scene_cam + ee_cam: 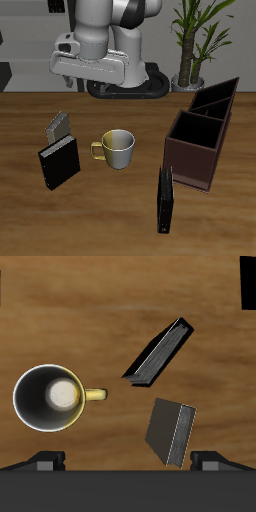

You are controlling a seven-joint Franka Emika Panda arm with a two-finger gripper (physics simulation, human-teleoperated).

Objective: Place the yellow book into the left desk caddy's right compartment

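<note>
Hovering high over the wooden table (120, 200), your gripper (128, 461) shows only two fingertips (48, 461), set wide apart and empty. The small tan-yellow book (59, 125) leans beside the black square book (59, 160), well apart from the maroon-brown open-topped desk caddy (195, 150)

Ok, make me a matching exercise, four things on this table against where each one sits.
Things:
1 mug
2 yellow book
3 tall black book
4 left desk caddy

Places:
A nearest the front edge of the table
B just behind the black square book
C behind the tall black book
D mid-table

Pairs: 1-D, 2-B, 3-A, 4-C
</note>
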